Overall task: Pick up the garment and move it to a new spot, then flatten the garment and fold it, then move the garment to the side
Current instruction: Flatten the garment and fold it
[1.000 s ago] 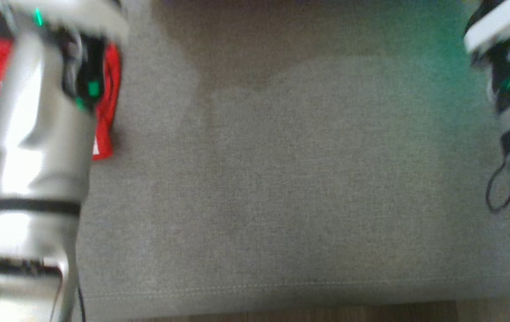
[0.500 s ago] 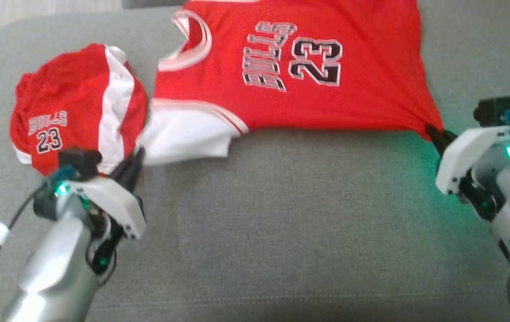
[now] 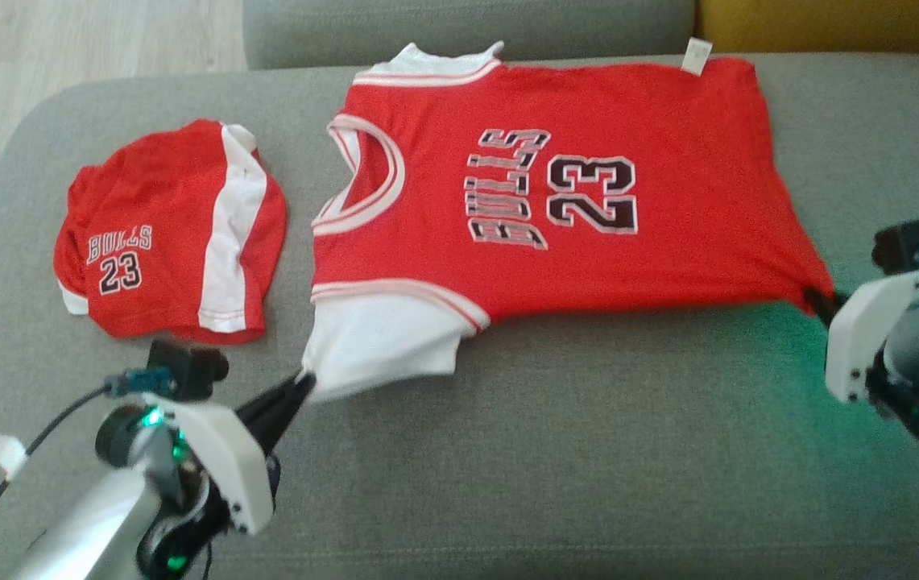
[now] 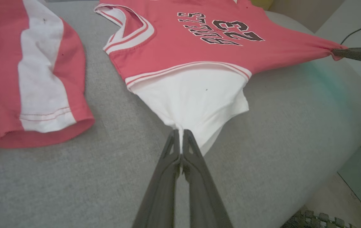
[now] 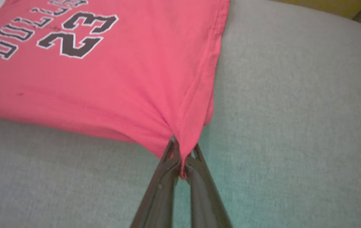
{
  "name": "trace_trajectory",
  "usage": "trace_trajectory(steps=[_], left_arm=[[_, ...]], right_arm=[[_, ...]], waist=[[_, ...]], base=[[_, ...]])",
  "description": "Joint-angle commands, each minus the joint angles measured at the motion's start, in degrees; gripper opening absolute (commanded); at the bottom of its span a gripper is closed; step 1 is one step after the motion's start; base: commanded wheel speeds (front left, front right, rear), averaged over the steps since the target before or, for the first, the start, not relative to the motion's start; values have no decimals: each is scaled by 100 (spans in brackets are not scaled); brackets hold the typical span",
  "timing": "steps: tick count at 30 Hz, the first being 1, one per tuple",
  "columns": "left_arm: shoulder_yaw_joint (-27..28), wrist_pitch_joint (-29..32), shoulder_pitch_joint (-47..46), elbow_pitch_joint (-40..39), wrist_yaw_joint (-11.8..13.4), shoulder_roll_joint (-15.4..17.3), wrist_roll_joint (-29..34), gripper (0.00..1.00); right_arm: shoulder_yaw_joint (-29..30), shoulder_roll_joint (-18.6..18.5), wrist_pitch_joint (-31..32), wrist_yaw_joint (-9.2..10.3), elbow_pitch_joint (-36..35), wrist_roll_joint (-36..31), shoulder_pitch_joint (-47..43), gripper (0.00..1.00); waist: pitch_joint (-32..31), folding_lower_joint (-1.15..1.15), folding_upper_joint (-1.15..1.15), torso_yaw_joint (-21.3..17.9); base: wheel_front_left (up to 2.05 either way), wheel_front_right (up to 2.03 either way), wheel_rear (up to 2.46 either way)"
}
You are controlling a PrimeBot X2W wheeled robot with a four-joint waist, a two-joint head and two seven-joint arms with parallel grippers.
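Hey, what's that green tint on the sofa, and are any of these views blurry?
Head view: green glow on the sofa beside the right end effector. Right wrist view: teal cast, slightly soft. Left wrist view: sharpest, jersey washed pink.

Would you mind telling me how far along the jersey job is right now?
Done: the Bulls jersey lies spread face up on the grey sofa. In hand: left gripper pinches its white sleeve, right gripper its hem corner, stretching it flat. Left: folding it and moving it aside.
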State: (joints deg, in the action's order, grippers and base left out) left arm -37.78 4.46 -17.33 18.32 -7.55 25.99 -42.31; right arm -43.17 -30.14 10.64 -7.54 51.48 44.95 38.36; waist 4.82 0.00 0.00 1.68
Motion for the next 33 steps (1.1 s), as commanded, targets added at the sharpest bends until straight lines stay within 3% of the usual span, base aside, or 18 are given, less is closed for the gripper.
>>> trace_trajectory(steps=[1, 9, 16, 26, 33], left_arm=[[116, 132, -67, -331, 8, 414, -197, 0], [-246, 521, 354, -1108, 7, 986, -986, 0], [-382, 664, 633, -1481, 7, 1341, -1307, 0], [-565, 992, 931, -2020, 7, 1733, -1463, 0], [-382, 976, 751, -2302, 93, 1883, -1446, 0]], right_arm=[[-197, -284, 107, 5, -181, 93, -158, 0], [-784, -886, 640, 5, -726, 613, -389, 0], [-1227, -1337, 1204, 5, -1302, 1190, -711, 0], [-1607, -1930, 1754, 5, -2061, 1834, -987, 0], [-1548, -2014, 1728, 5, -2277, 1859, -721, 0]], waist=[[-102, 0, 0, -25], [-287, 0, 0, -54], [-484, 0, 0, -87], [-538, 0, 0, -137], [-408, 0, 0, -194]], base=[[0, 0, 0], [0, 0, 0], [0, 0, 0], [0, 0, 0], [0, 0, 0]])
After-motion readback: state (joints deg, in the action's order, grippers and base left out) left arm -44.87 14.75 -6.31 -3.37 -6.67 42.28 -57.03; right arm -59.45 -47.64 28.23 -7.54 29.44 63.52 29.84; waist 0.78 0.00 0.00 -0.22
